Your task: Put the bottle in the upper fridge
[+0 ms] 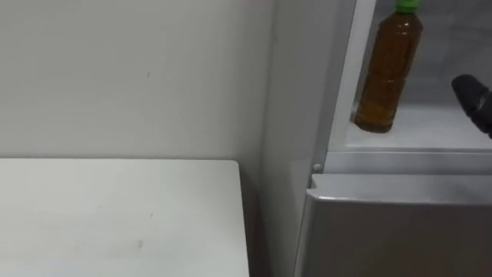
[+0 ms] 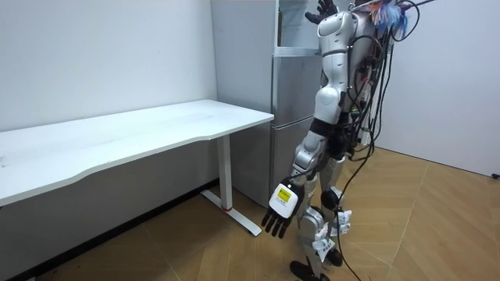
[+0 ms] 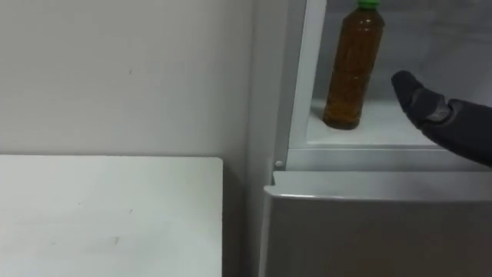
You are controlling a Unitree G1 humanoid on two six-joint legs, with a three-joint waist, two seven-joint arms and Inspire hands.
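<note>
A bottle [image 1: 388, 69] of amber liquid with a green cap stands upright on the white shelf [image 1: 430, 127] of the upper fridge compartment, near its left wall. My right hand [image 3: 434, 115] is raised into the compartment a little to the right of the bottle and does not touch it. In the room view its fingers [image 2: 323, 11] are spread, and the hand is open and holds nothing. My left hand [image 2: 281, 209] hangs open beside my thigh. I stand upright close in front of the grey fridge [image 2: 293, 117].
The shut grey lower fridge door [image 1: 400, 231] lies just below the shelf. A white table [image 1: 115, 215] stands against the wall to the left of the fridge, with a narrow gap between them. Wooden floor spreads behind me [image 2: 422, 226].
</note>
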